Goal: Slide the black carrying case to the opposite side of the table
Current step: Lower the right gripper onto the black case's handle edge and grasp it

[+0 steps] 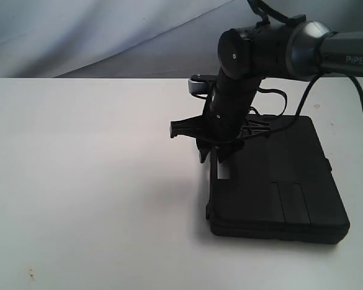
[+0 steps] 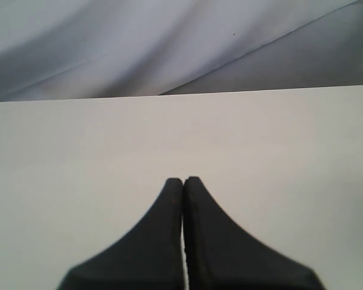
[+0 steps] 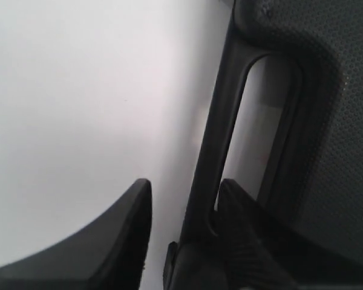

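With the black carrying case [image 1: 278, 181] toward the near right corner of the bench [image 1: 78, 181], the right hand [image 3: 184, 187], released astride the handle [image 3: 215, 133], should clench squarely on that bar and drag low and level toward the left edge; the left hand [image 2: 183, 181] is clenched, empty.
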